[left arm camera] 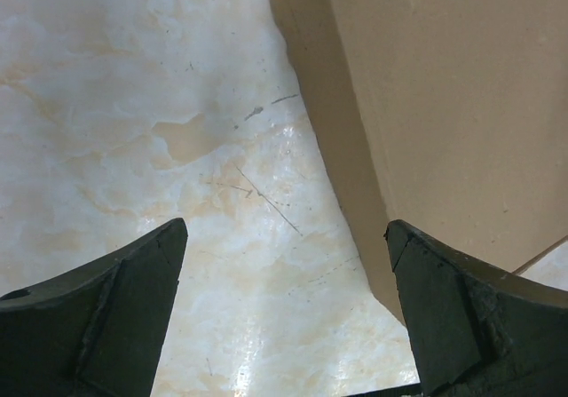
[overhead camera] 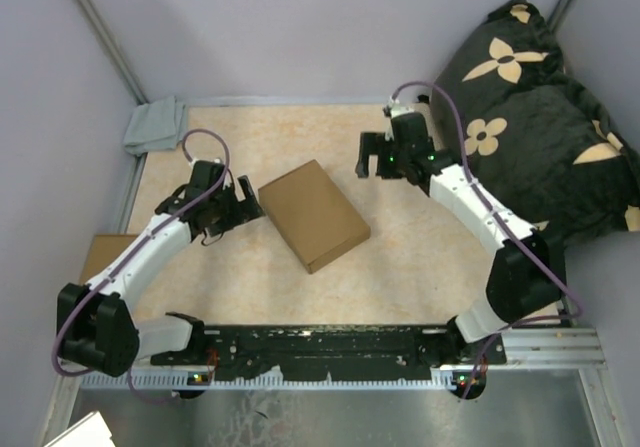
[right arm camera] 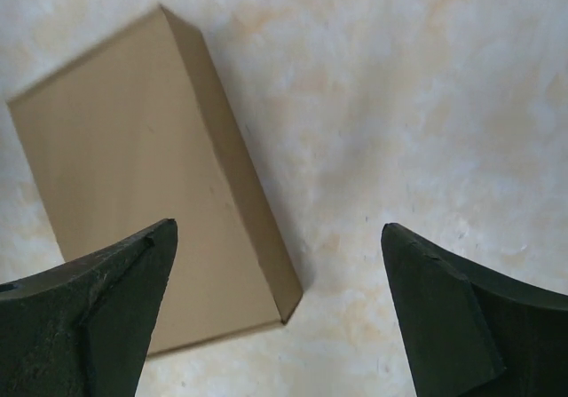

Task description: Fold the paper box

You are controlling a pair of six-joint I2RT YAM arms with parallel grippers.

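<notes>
The paper box (overhead camera: 313, 214) is a plain brown cardboard box, closed up and lying flat in the middle of the table. My left gripper (overhead camera: 247, 199) is open and empty just left of the box; in the left wrist view the box (left arm camera: 444, 113) fills the upper right, beside my right-hand finger (left arm camera: 470, 317). My right gripper (overhead camera: 366, 157) is open and empty, raised to the box's upper right; in the right wrist view the box (right arm camera: 151, 184) lies at left below my fingers (right arm camera: 98, 308).
A grey folded cloth (overhead camera: 155, 125) lies at the back left corner. A small brown cardboard scrap (overhead camera: 103, 254) lies at the left edge. A black flowered cushion (overhead camera: 540, 107) sits at the right. Purple walls enclose the table.
</notes>
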